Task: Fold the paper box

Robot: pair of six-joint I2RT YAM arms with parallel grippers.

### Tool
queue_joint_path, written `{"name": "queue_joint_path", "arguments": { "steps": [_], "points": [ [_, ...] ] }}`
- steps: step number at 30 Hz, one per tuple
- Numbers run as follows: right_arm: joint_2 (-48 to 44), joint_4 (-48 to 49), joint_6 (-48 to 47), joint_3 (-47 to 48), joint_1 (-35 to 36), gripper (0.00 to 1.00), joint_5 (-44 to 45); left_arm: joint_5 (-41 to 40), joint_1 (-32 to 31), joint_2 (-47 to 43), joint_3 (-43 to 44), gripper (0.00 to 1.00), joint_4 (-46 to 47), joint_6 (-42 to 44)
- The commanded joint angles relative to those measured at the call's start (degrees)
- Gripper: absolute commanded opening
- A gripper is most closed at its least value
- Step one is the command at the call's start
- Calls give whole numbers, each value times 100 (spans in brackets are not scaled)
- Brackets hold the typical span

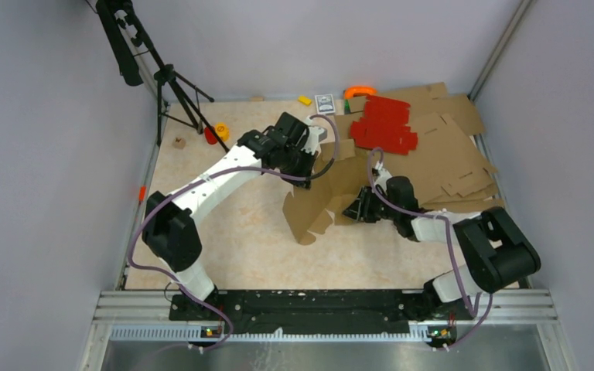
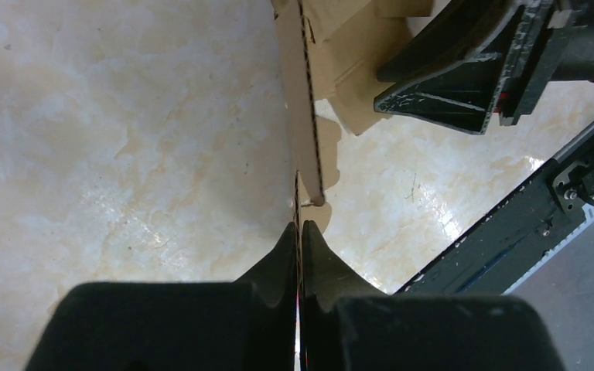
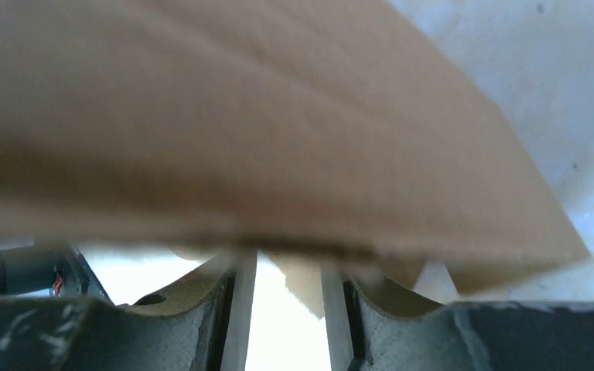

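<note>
The paper box (image 1: 321, 202) is a brown corrugated piece with creased panels, standing partly raised mid-table. My left gripper (image 1: 312, 164) is shut on its upper edge. In the left wrist view the fingers (image 2: 299, 232) pinch the thin board, which runs away edge-on (image 2: 306, 116). My right gripper (image 1: 353, 210) is at the box's right side, low over the table, and also shows in the left wrist view (image 2: 464, 73). In the right wrist view its jaws (image 3: 286, 267) stand apart, and a box panel (image 3: 263, 131) lies across, close to the camera, hiding the fingertips.
Red cardboard sheets (image 1: 384, 124) lie on larger flat brown sheets (image 1: 452, 158) at the back right. A tripod (image 1: 166, 77) stands at the back left. Small items sit along the back: an orange ring (image 1: 360, 91), a yellow block (image 1: 304, 100) and a yellow-red piece (image 1: 217, 132).
</note>
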Motion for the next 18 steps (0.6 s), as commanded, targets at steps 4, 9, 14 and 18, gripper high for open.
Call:
{"name": "queue_joint_path", "arguments": {
  "steps": [4,9,14,18],
  "points": [
    [-1009,-485,-258,4,-449,44,421,-78,-52,-44,8,2,47,142],
    [-1384,-1029,-510,274,-764,48,696,-347,-110,-34,127,2,-68,226],
    [-1911,-1170,-575,205,-835,64,1115,-693,-173,-16,263,2,-240,345],
    [-2017,-1303,-718,289,-931,75,1423,-975,-249,-45,338,2,-337,528]
  ]
}}
